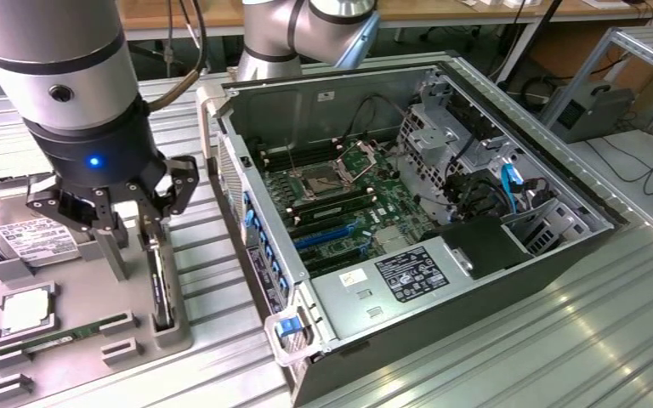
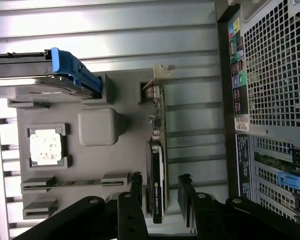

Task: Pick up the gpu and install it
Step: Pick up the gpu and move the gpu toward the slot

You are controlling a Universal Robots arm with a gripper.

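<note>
We log the tool [image 2: 160,189] part open, holding nothing. The gpu [image 2: 157,150] stands on edge directly beneath, lengthwise between its jaws.

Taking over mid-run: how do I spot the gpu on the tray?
Start at the open metal computer case, then the grey tray on the exterior view's left of it. The gpu is the thin card standing on edge along the tray's side nearest the case, straddled by the open gripper. Unlike the narrow green memory stick, it has a black face and silver end bracket.
</note>
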